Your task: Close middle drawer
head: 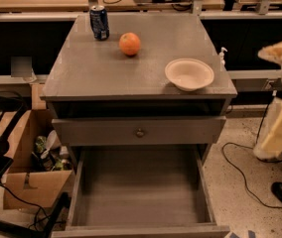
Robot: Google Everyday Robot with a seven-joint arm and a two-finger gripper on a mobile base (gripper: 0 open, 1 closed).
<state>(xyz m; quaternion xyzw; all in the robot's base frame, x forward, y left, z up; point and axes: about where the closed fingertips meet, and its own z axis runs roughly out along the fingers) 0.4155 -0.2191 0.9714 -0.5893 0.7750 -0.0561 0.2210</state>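
The middle drawer [140,192] is pulled far out of the grey cabinet. Its deep plain grey box is empty and its front [141,230] lies along the bottom edge of the view. Above it the top drawer [106,131], with a small round knob [140,132], stands slightly out from the cabinet. My gripper is partly in view. White and cream parts of my arm [280,125] show at the right edge, apart from the cabinet and level with the drawers.
On the cabinet top [96,73] stand a blue soda can [100,23], an orange [129,43] and a white bowl [189,74]. A cardboard box of clutter [27,167] sits on the floor at the left. Black cables [240,175] lie on the floor at the right.
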